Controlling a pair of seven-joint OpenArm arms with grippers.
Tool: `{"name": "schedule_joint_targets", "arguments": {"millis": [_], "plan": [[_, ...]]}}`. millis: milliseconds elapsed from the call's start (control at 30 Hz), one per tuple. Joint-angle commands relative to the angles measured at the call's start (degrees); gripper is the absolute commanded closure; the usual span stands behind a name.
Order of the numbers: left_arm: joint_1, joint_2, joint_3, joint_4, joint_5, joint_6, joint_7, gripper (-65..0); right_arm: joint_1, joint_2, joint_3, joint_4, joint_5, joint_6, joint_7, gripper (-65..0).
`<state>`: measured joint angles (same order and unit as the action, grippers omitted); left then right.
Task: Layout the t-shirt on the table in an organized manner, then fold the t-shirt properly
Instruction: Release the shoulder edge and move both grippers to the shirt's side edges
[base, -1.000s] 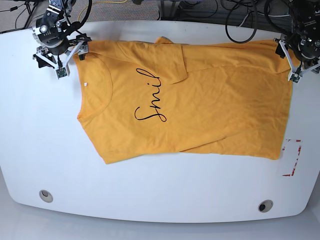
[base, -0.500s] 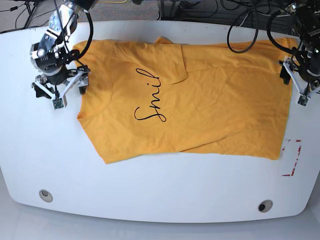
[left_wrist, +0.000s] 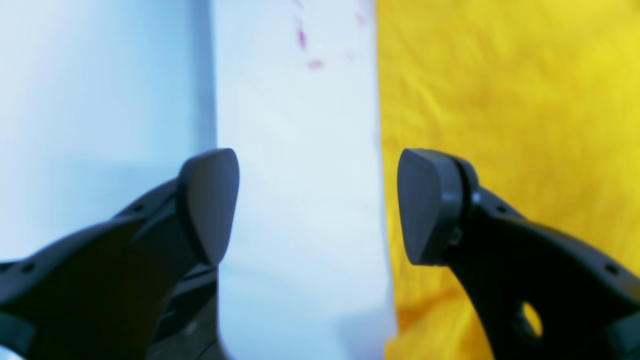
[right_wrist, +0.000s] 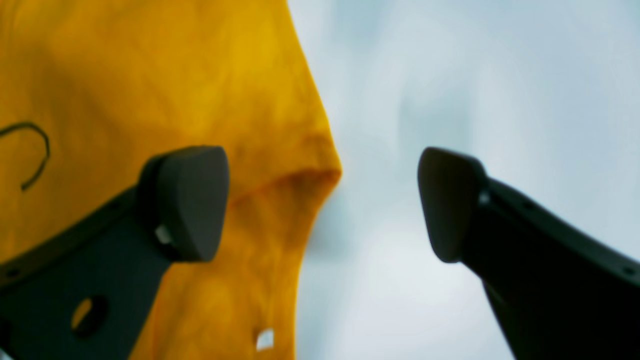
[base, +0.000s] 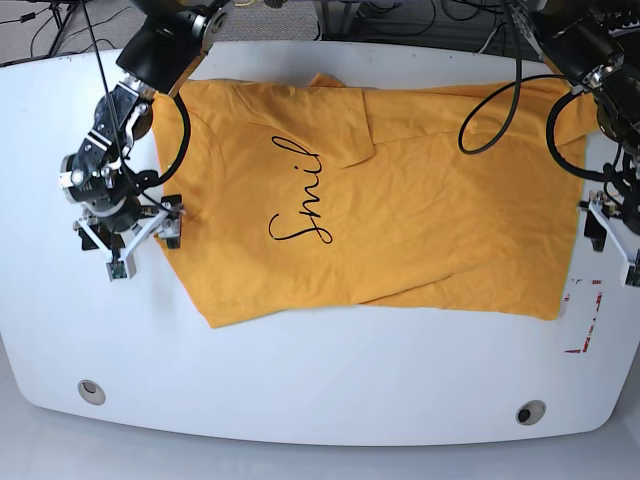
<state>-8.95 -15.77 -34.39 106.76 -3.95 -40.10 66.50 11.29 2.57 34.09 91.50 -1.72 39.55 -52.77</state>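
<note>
While t-shirt (base: 400, 190) covers table (base: 320, 380), red-taped rectangle (base: 588, 315) beside hem

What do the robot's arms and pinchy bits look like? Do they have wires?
Each tool ends in two dark grey fingers with rounded, flat pads, and small round holes in their stems. From above, the right tool and left tool have white frames with tiny green boards at the tips. The arms are black and metal-grey, with thick black cables looping along them.
</note>
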Motion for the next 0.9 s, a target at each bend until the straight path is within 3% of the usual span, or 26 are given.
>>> {"name": "schedule_joint_targets", "arguments": {"millis": [0,133,433,667,867], "plan": [[-3.84,-0.98,-0.03,-3.77,-0.14,0.1,-0.96,-45.8,3.96,0.73,0.07,-3.28,0.44,-0.03,0.86,-56.6],[-8.5,-1.33,-0.03,-10.72,-0.14,0.1,-1.4,-45.8,7.39,1.26,0.24,-8.65,0.35,-0.03,2.62,-56.6],[-11.23,-1.42,-0.03,-20.3,-0.14,0.1,-10.63,-45.8,12.14,1.87,0.07,-22.1,0.0,-0.47,11.41,-55.5],[-10.96,-1.33,-0.03,-20.83,-0.14,0.1,-11.33,-45.8,12.32,3.37,-0.02,-28.87,0.0,-0.47,16.69,-55.5],[-10.79,-1.42,-0.03,-20.91,-0.14,0.1,-11.33,-45.8,12.23,3.72,-0.02,-31.94,0.0,-0.47,17.92,-55.5]]}}
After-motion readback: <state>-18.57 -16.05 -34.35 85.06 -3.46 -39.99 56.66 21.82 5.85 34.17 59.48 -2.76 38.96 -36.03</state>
